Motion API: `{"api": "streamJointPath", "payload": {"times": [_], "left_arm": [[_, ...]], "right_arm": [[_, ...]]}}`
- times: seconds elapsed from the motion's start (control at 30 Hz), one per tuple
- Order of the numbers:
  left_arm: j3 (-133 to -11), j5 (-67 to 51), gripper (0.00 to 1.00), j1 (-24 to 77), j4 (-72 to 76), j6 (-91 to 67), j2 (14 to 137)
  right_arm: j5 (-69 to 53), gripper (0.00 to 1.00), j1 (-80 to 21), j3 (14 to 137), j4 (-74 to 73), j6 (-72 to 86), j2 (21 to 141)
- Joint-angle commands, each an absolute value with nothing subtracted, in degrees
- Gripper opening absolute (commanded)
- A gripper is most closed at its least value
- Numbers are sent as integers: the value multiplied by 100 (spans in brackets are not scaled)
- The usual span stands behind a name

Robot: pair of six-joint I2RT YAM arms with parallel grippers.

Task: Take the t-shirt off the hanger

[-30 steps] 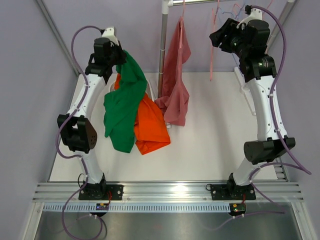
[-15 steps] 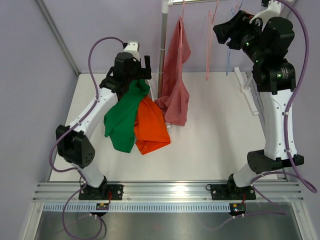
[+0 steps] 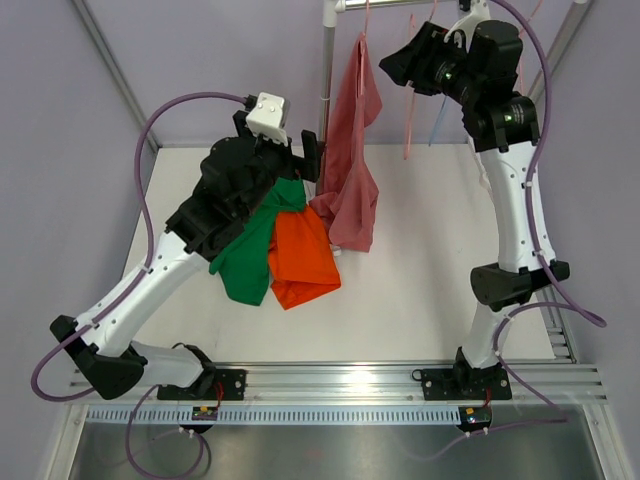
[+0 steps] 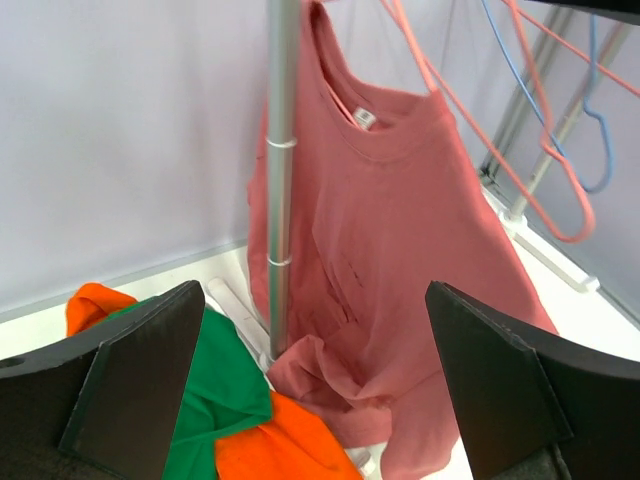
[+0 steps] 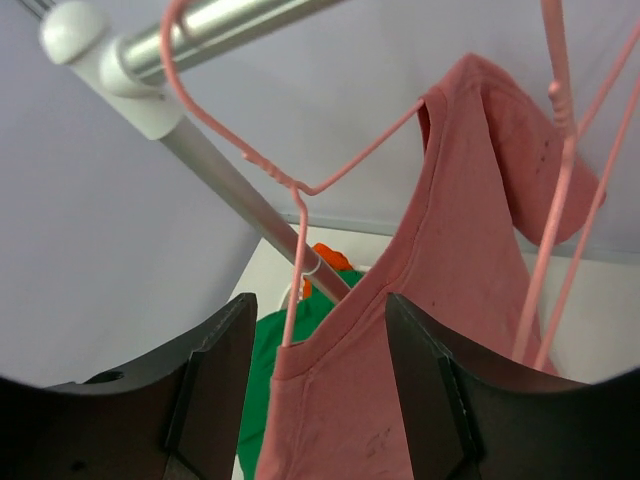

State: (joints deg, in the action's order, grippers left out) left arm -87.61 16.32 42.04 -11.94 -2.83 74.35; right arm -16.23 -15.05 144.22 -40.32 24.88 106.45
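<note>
- Hanging at twelve o'clock, pink t-shirt on its pink hanger.
- Left fingers spread wide, empty, facing it.
- Right fingers parted, gripping nothing.

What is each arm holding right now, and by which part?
Nothing. The left fingers stand wide open and empty; the right fingers are apart, facing the pink hanger, ungripped.

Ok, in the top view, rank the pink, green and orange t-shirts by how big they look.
1. The pink t-shirt, hanging on the rail, looks clearly the largest.
2-3. The green t-shirt and the orange t-shirt look about alike. The left arm covers part of the green one, so I won't rank these two.
</note>
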Motion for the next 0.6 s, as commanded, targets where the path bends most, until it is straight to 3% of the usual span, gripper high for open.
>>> {"api": "streamJointPath", "payload": {"times": [0.0, 0.57], "left_arm": [[-8701, 1758, 99, 4508, -1072, -71, 7549], [-8921, 1723, 99, 4825, -1072, 114, 7972]], "right_arm": [[-2039, 62, -1573, 14914, -4052, 2663, 10766], [-2610, 61, -1758, 14581, -3147, 3041, 11285]]}}
